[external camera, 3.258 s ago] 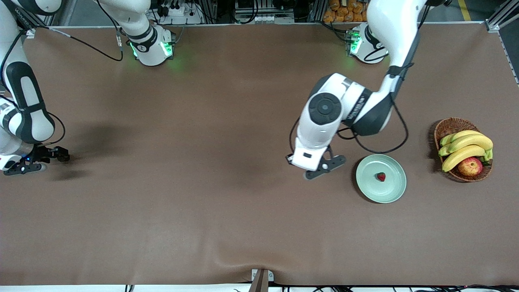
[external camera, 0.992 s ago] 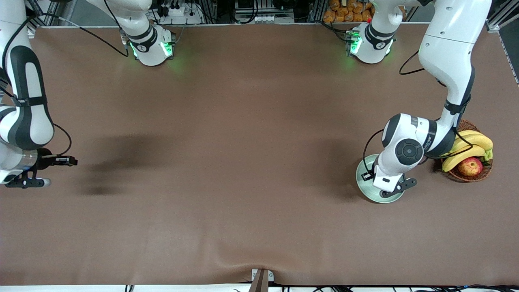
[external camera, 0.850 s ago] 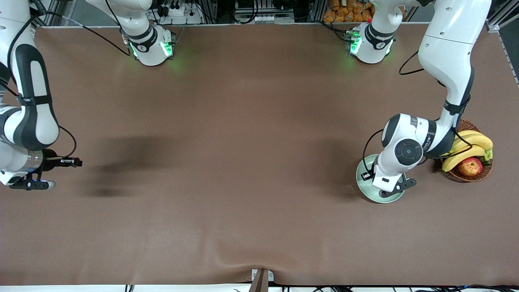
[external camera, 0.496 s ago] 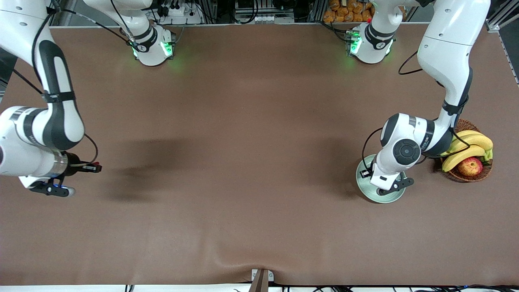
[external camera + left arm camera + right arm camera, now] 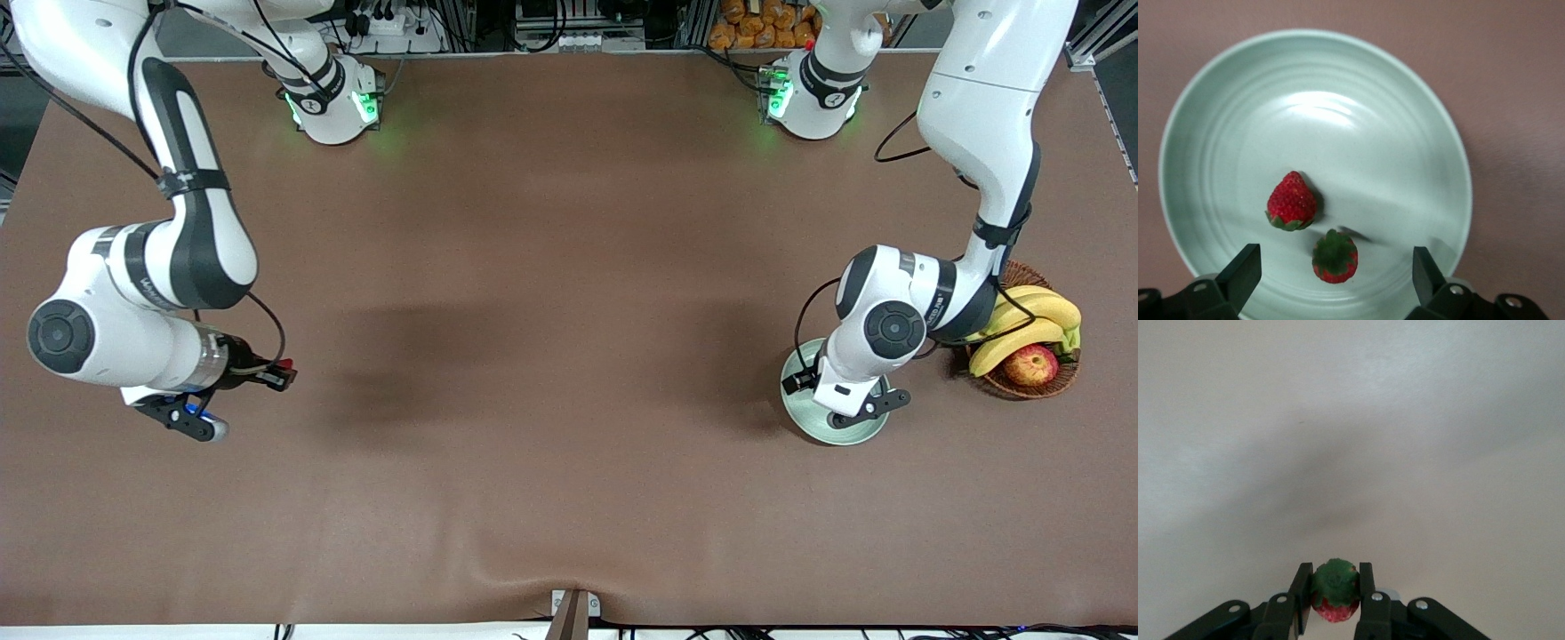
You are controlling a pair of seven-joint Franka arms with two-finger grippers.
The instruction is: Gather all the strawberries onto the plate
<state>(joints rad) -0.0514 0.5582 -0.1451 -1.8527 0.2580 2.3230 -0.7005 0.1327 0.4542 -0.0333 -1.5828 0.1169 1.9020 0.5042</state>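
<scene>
The right tool hangs over the bare surface at the right arm's end, its fingers clamped on a strawberry (green cap showing). The left tool is over the plate, its fingers spread wide and holding nothing; two strawberries lie in the plate just beside each other. A fruit basket stands nearby.
</scene>
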